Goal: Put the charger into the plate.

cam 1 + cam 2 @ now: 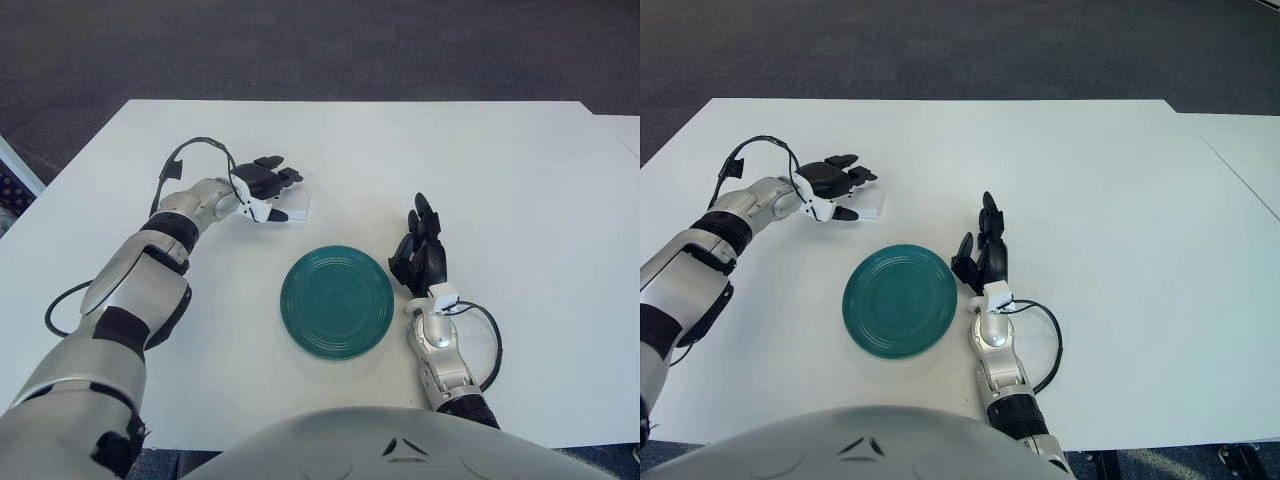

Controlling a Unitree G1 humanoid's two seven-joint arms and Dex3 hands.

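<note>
The left hand (268, 188) hovers with fingers spread over the white charger (296, 206), not yet gripping it; the green plate (336, 302) is empty. The right hand (420, 255) shows beside the plate, fingers loose.

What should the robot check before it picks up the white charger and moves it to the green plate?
1. Left hand is at the charger, fingers above it and thumb beside it: ok.
2. Fingers actually gripping the charger: not yet; they look spread, and the charger lies flat on the table.
3. Plate has nothing in it: ok.
4. Way from charger to plate is bare table: ok.
5. Right hand is beside the plate's right edge, holding nothing. Close to the rim, so watch it: ok.
6. Charger fully in view: not ok, the hand hides part of it.
</note>
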